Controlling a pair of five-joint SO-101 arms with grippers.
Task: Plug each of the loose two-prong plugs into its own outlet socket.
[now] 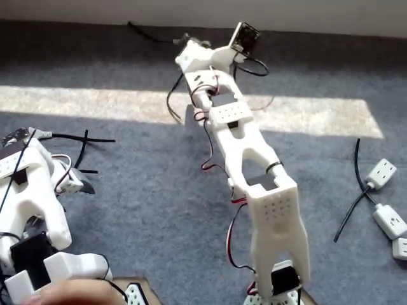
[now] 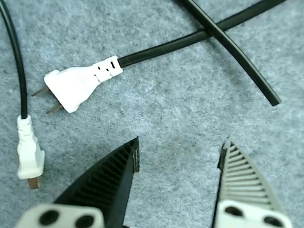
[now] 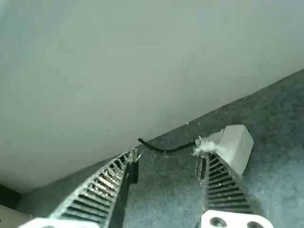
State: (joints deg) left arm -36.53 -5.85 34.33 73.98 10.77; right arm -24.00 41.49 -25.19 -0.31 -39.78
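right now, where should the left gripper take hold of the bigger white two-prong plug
Grip the white two-prong plug across the wide body, between the prongs and the ribbed strain relief. It lies flat on the carpet, so I'd bring the open left gripper down from above, jaws spanning its long sides, leaving the prongs free.

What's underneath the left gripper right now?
Bare grey carpet shows between the open fingers of the left gripper. A large plug and a small plug lie beyond it, not under. Anything beneath the fingers themselves is covered.
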